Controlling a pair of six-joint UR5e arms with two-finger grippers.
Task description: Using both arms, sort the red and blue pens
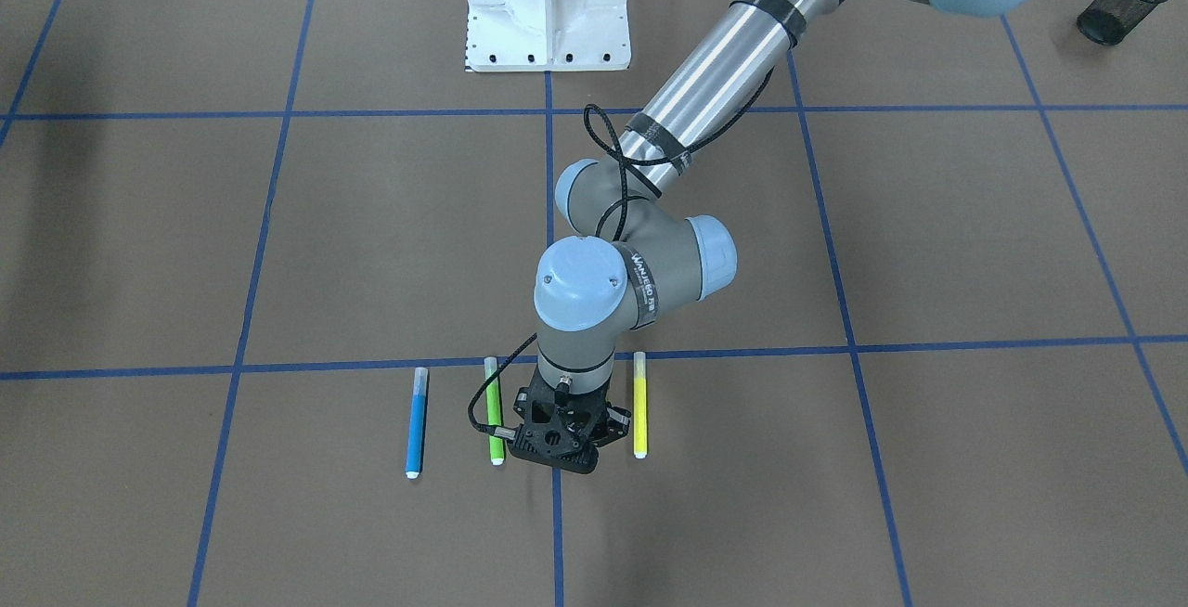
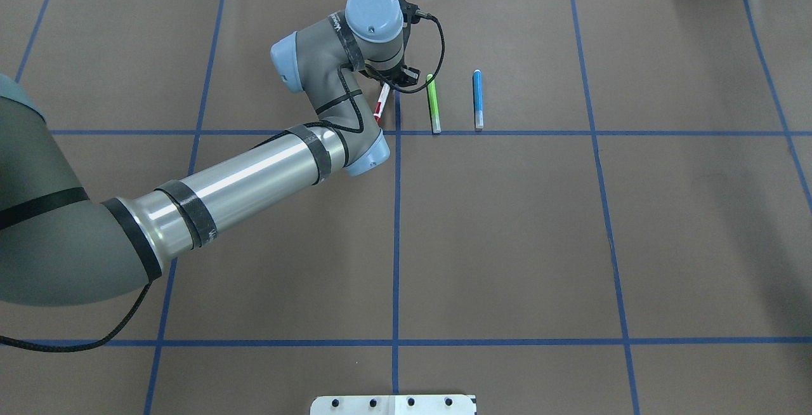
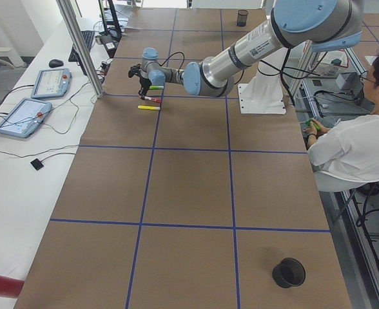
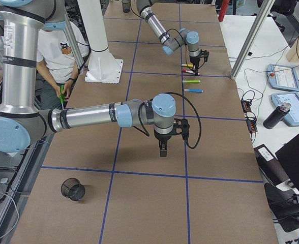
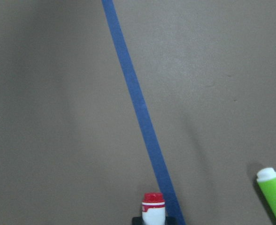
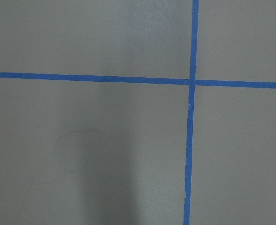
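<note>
The red pen (image 2: 380, 103), white with red ends, sits tilted under my left gripper (image 2: 389, 80), which is shut on it at the table's far edge. Its red-tipped end (image 5: 153, 208) shows at the bottom of the left wrist view, beside a blue tape line. In the front-facing view my left gripper (image 1: 560, 447) hides this pen. Further right lies the blue pen (image 2: 478, 99), flat on the table and apart from both arms. My right gripper (image 4: 162, 151) hangs over mid-table and shows only in the exterior right view, so I cannot tell its state.
A green marker (image 2: 433, 103) lies between the red and blue pens, and a yellow marker (image 1: 639, 403) on the gripper's other side. Black mesh cups (image 1: 1125, 2) (image 4: 73, 189) stand near the table's ends. A seated person (image 3: 350, 141) is beside the white pedestal (image 1: 548, 4).
</note>
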